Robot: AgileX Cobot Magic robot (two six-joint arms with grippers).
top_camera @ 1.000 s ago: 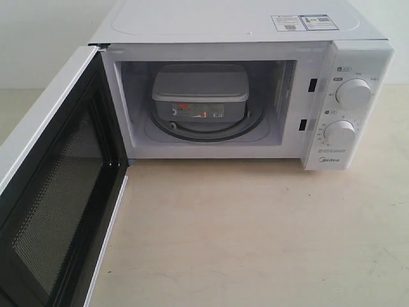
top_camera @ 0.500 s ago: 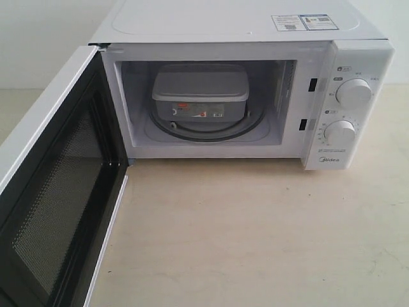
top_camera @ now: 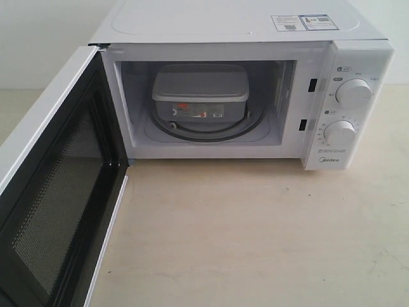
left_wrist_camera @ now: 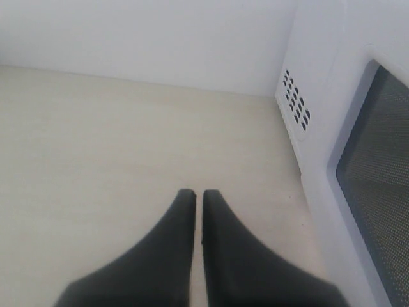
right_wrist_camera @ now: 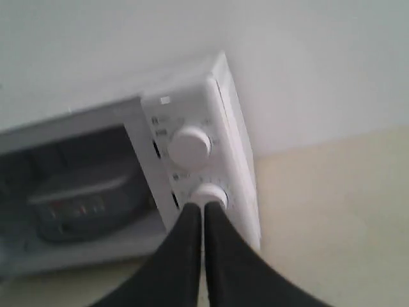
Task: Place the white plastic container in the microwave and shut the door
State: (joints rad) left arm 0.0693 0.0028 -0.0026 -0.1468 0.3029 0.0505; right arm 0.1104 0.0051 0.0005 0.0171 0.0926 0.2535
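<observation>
Finds the white plastic container (top_camera: 200, 93) seated inside the microwave (top_camera: 223, 25), ahead of the right gripper (right_wrist_camera: 203, 206), pinched shut and empty. Leaves the door (top_camera: 57, 192) wide open, near the left gripper (left_wrist_camera: 193, 194), also closed on nothing. Likely calls next for swinging it shut.

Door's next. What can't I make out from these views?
Door handle: unseen; exterior view shows only the mesh inner side of the door, cut off at left and bottom edges.
White plastic container label: too small in exterior view, blurred in right wrist view.
Both arms: outside exterior view.
</observation>
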